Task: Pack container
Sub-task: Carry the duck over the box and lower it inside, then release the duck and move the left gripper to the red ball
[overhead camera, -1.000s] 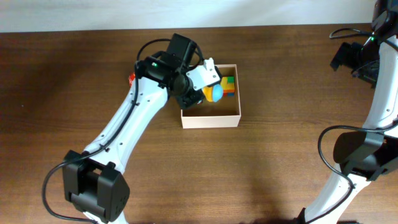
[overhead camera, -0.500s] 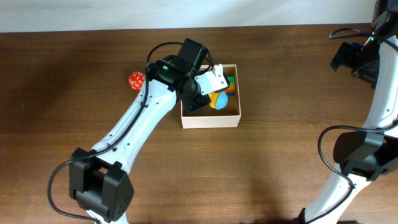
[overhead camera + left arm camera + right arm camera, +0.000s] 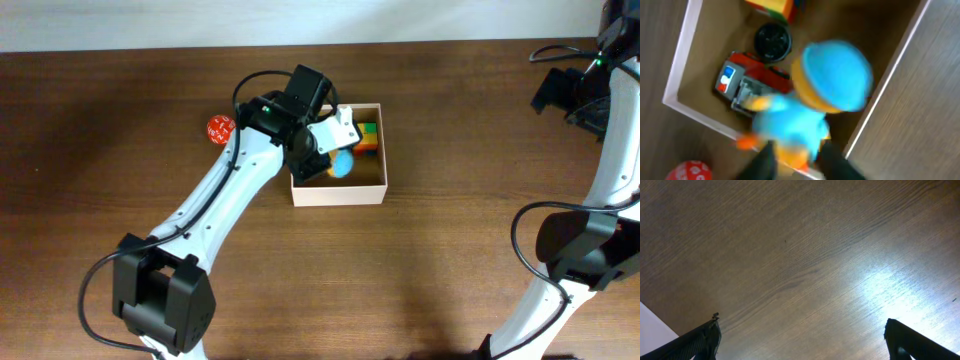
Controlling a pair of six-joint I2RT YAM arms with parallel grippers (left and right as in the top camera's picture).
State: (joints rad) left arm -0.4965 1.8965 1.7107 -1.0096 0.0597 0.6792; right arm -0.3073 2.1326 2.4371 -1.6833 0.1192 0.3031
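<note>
The container (image 3: 340, 194) is a shallow white-walled box with a tan inside, at the table's middle; it also shows in the left wrist view (image 3: 685, 55). My left gripper (image 3: 330, 152) hangs over it, opening to release a blue and orange plush toy (image 3: 343, 165), which is blurred between the fingers (image 3: 799, 160) in the wrist view (image 3: 830, 80). Inside lie a red toy car (image 3: 757, 82), a black round piece (image 3: 772, 42) and a yellow-green block (image 3: 368, 135). My right gripper (image 3: 556, 92) is open and empty over bare wood (image 3: 800, 330) at the far right.
A red ball with white marks (image 3: 220, 128) lies on the table just left of the container, also seen in the left wrist view (image 3: 687, 171). The brown wooden table (image 3: 450, 270) stretches around. The table's back edge runs along the top.
My left gripper has lowered the blue and orange toy a little over the container. The red ball came out from under the arm. The right arm has not moved.
</note>
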